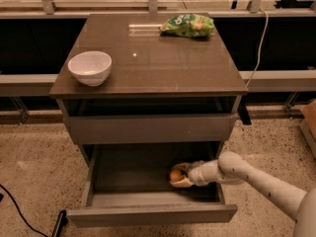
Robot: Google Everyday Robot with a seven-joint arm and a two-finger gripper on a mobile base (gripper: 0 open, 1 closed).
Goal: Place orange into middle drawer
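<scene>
The middle drawer (pixel 129 174) is pulled open below the closed top drawer front, and its flat grey floor shows. My gripper (pixel 178 176) reaches into it from the right, low over the floor at the right side. It is opening around the orange (pixel 175 175), a small round fruit between the pale fingers (pixel 181 183). I cannot tell whether the orange touches the drawer floor.
A white bowl (pixel 90 67) stands on the left of the cabinet top (pixel 148 58). A green snack bag (pixel 187 24) lies at the back right. The drawer's front panel (pixel 150 214) juts toward me. A black cable (pixel 19 211) lies on the floor at the left.
</scene>
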